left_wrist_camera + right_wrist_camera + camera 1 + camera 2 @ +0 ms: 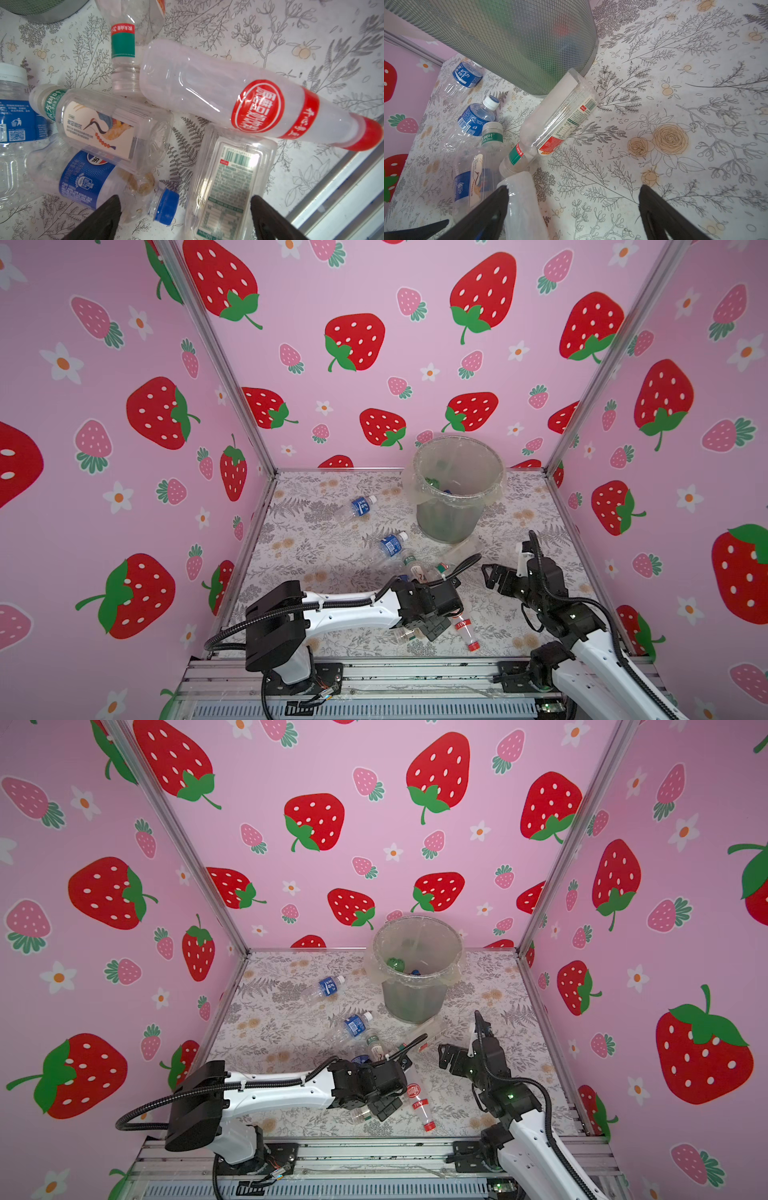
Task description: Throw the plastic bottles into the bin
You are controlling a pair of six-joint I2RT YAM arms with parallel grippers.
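Right, wide shot first: the floral-print desk (316, 531) carries the grey round mesh bin (451, 514), clear liner over its rim. It stands at 1 o'clock with a green shape (432, 482) showing inside. Loose clear plastic bottles (390, 545) lie from 11 o'clock down to a pile near 6.

Left tool (184, 200) hangs over that pile, jaws spread wide, nothing held. Between them, nearer one finger, lies the clear flat-sided bottle with a green-printed label (228, 176). Its long axis crosses the jaw line squarely, so that's the likely pick, and this arm is nearer.

Against its far end rests the frosted red-capped bottle (465, 630), at the tool's 3 o'clock in the top views, cap toward 5. Right tool (492, 574) sits at 3 o'clock, open and empty too, aimed at 9.

The flat bottle's near end is cut off in the wrist view, and in both top views the wrist hides most of it.
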